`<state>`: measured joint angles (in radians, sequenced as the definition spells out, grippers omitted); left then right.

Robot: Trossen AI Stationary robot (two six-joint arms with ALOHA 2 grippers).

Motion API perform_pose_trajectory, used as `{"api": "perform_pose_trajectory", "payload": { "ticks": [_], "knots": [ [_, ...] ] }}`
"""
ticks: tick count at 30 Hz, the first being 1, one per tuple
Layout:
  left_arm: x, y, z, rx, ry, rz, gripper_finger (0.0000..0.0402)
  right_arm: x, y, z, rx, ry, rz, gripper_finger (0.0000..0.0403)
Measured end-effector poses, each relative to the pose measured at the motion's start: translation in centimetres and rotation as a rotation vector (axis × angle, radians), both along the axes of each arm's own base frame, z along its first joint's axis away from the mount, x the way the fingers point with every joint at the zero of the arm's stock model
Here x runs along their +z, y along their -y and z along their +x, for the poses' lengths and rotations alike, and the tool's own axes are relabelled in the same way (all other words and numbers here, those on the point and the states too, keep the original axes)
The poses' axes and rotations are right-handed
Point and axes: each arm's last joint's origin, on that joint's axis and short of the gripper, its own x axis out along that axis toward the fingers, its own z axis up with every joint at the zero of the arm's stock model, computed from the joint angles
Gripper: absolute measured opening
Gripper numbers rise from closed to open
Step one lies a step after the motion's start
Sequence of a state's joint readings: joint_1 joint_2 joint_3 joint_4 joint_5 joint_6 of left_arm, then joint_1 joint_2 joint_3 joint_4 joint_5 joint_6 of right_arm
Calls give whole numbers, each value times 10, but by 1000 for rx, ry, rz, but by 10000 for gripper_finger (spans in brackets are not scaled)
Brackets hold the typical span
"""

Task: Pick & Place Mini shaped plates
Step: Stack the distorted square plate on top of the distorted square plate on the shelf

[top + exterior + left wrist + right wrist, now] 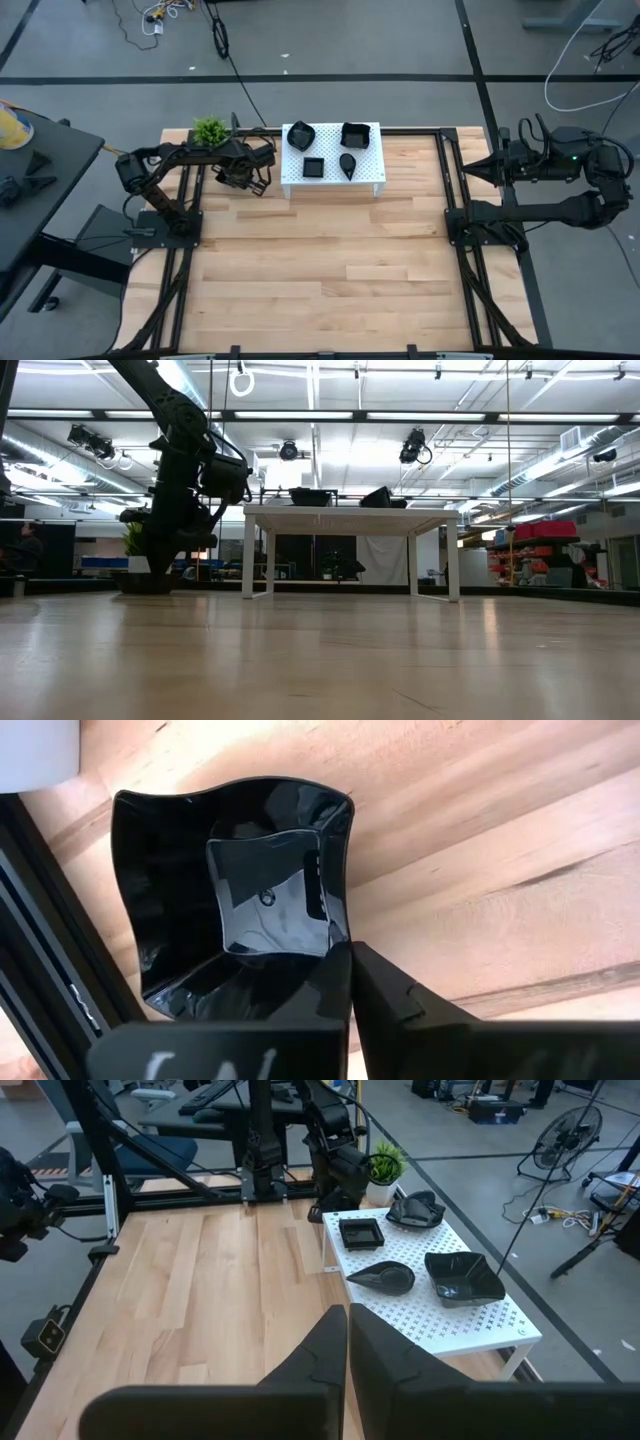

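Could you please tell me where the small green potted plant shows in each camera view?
High view: potted plant at the table's far edge, left of the white stand.
Low view: plant far left, partly hidden.
Left wrist view: only its white pot, in the top left corner.
Right wrist view: plant just beyond the stand.
Shared landmark: the white stand.

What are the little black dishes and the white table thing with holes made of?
The black dishes look like glazed ceramic or hard plastic; the pictures can't settle which. Their skin is shiny: the one pinched in the left pincer mirrors bright light. The white stand looks like painted sheet metal, matte, with neat rows of punched holes. The table shows wood grain.
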<state>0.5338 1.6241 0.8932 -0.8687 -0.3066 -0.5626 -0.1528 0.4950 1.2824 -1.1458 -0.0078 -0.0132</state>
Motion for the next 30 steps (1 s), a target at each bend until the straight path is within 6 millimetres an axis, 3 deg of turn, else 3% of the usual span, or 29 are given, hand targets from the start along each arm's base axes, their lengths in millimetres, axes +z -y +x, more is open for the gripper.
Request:
{"api": "perform_pose_trajectory", "payload": {
  "ticks": [12, 30],
  "knots": [
    [2, 4, 0, -22, -50, 23, 6, 0, 0, 0, 0, 1, 0, 20],
    [27, -5, 11, -93, -80, 90, 9, 0, 0, 0, 0, 1, 0, 20]
  ]
}}
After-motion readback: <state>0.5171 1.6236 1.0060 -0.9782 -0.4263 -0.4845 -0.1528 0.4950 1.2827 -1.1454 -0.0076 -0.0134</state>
